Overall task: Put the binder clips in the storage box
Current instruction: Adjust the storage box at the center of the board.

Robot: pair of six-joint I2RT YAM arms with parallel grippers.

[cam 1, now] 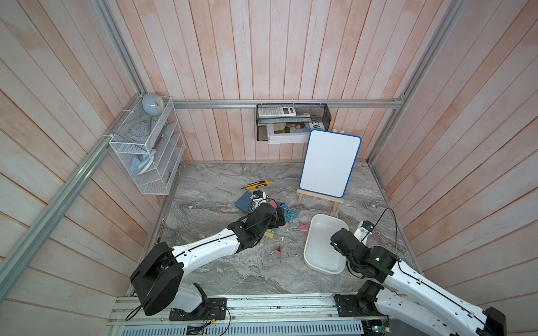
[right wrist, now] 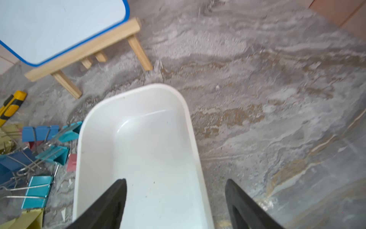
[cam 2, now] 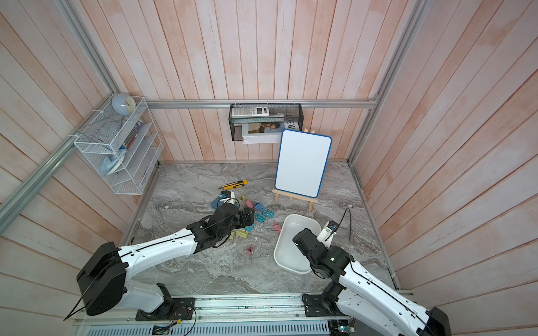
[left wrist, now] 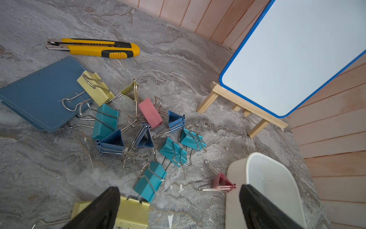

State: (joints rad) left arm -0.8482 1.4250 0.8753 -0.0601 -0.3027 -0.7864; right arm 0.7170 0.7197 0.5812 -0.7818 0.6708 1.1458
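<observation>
Several binder clips (left wrist: 150, 181) in pink, yellow, teal and blue lie in a loose pile (cam 1: 288, 212) on the marble table. One pink clip (left wrist: 222, 181) lies against the storage box (left wrist: 263, 178), and another pink clip (cam 1: 276, 251) lies apart, nearer the front. The storage box (cam 1: 317, 253) is a white tray right of the pile, and its visible floor (right wrist: 138, 138) is bare. My left gripper (left wrist: 179, 190) hangs open over the near edge of the pile, one finger above a yellow clip (left wrist: 132, 212). My right gripper (right wrist: 175, 181) is open above the box's right wall, holding nothing.
A yellow-and-black utility knife (left wrist: 93, 48) and a flat blue pad (left wrist: 39, 95) lie behind the pile. A whiteboard on a wooden easel (cam 1: 329, 163) stands behind the box. A white wire rack (cam 1: 145, 145) and a black mesh basket (cam 1: 291, 116) hang on the walls.
</observation>
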